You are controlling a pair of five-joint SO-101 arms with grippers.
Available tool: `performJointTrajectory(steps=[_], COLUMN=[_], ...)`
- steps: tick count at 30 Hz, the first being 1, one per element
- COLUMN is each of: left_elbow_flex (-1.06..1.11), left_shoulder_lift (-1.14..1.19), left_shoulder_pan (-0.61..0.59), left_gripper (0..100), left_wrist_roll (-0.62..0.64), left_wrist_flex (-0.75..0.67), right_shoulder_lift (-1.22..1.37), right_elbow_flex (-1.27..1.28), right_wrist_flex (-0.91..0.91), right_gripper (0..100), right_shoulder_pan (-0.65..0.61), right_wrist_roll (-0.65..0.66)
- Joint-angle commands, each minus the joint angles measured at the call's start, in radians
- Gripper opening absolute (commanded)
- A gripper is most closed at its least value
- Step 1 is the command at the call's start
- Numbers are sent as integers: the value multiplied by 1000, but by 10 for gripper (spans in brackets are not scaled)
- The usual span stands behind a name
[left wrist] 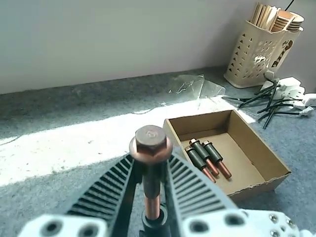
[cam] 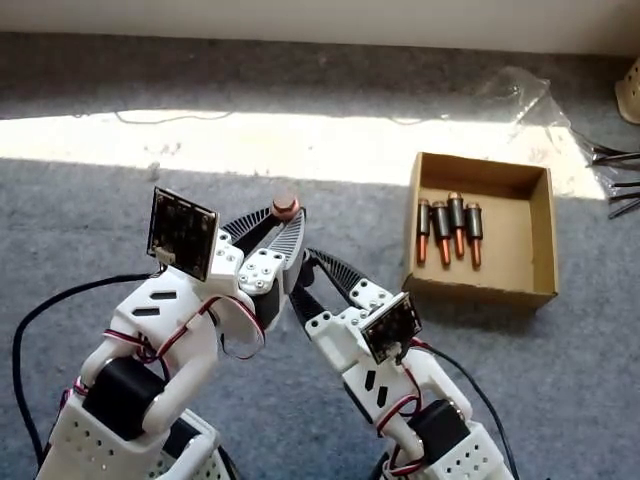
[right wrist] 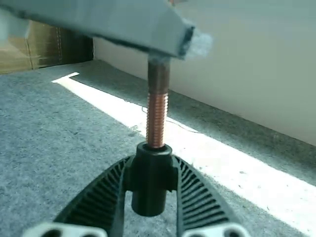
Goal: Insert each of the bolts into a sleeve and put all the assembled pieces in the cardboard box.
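Note:
My left gripper [left wrist: 150, 173] is shut on a copper bolt [left wrist: 151, 148], hex head up, shank pointing down. Below it my right gripper [right wrist: 150, 182] is shut on a black sleeve [right wrist: 149, 177], and the bolt's threaded tip [right wrist: 157, 123] sits in the sleeve's mouth. In the high view the two grippers meet near the bolt head [cam: 286, 208], above the carpet left of the cardboard box [cam: 540, 240]. Several assembled pieces [cam: 448, 228] lie side by side in the box [left wrist: 256, 163], dark sleeves with copper ends [left wrist: 207, 160].
Grey carpet with a sunlit strip covers the floor. A clear plastic bag [cam: 515, 95] lies behind the box. A beige holder with sticks [left wrist: 261, 44] and black cables [left wrist: 276, 96] stand far right by the wall.

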Motion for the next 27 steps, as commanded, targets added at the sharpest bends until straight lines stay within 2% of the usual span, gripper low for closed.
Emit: performJointTrajectory(steps=[1, 27], left_elbow_flex=[-13, 24], left_shoulder_lift=[-18, -18], left_shoulder_pan=[15, 61], left_gripper=[6, 6], left_wrist_roll=[-20, -18], left_wrist_flex=[2, 44], right_shoulder_lift=[-8, -8], right_elbow_flex=[105, 105], right_wrist_flex=[1, -41], right_gripper=[5, 5], right_shoulder_pan=[13, 13], right_wrist_roll=[11, 11])
